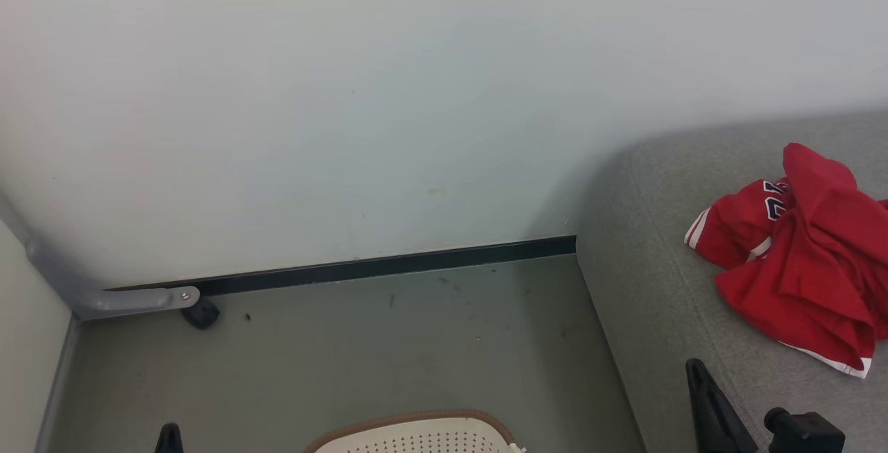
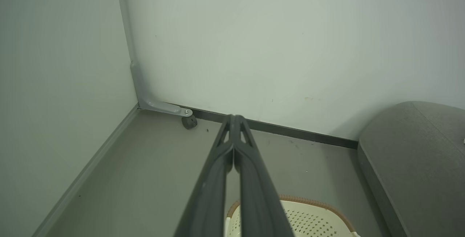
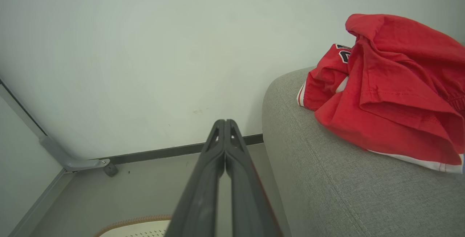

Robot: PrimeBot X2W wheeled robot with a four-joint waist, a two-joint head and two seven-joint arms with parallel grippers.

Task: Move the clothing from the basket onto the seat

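We see the red clothing [image 1: 798, 259] lying crumpled on the grey seat [image 1: 645, 300], well apart from the basket [image 1: 416, 436]. Our left gripper [image 2: 234, 119] and right gripper [image 3: 224, 122] both have the fingers pressed together, holding nothing.

The red clothing [image 1: 798, 259] lies in a crumpled heap on the grey fabric seat [image 1: 659, 342] to my right. It is a jersey with white stripe trim and part of a navy number showing, and a plainer red piece with a white hem bunched over it. The cream perforated basket [image 1: 416, 438], brown-rimmed, stands on the floor just before me, beside the seat.
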